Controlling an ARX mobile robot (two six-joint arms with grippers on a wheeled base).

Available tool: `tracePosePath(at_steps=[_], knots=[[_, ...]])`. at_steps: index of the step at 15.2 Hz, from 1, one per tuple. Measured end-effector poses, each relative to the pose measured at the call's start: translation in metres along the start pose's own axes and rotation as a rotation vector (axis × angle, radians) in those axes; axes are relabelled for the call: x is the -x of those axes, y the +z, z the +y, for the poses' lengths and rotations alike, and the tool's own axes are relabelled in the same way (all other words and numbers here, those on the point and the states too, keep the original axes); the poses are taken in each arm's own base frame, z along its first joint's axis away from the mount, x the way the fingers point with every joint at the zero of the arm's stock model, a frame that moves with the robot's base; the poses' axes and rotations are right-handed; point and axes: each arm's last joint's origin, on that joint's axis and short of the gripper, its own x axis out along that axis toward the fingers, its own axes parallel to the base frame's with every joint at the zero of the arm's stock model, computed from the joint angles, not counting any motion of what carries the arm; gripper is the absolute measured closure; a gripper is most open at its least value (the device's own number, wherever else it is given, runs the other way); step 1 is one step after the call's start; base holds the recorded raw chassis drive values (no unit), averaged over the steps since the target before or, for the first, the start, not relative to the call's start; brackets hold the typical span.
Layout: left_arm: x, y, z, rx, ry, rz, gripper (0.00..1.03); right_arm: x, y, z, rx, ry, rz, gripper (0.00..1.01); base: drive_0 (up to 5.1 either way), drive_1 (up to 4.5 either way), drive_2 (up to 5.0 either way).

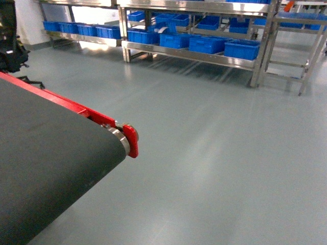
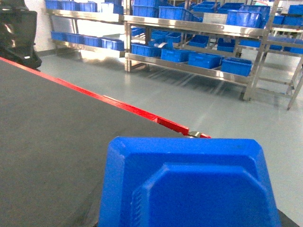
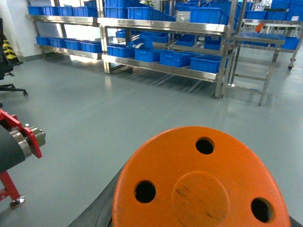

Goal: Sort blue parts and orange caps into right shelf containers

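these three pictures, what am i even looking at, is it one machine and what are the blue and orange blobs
One wheeled robot with two arms took all three. The head camera looks forward over a dark conveyor belt with a red frame, toward steel shelves holding blue crates. The other two cameras sit on the wrists. The left one has a blue part filling its lower half, the right one an orange cap with three holes. Both sit very close to the lens, probably carried, but no fingers show, so that is a guess.
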Motion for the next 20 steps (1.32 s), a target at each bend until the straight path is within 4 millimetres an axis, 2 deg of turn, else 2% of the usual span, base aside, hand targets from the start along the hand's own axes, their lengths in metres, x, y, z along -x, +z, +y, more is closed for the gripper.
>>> tracePosePath(at_steps=[20], knots=[[0.0000, 0.0000, 0.0000, 0.000, 0.000, 0.000, 0.62, 0.0000, 0.0000, 0.0000, 0.000, 0.000, 0.000, 0.58, -1.6, -1.63, -1.6]])
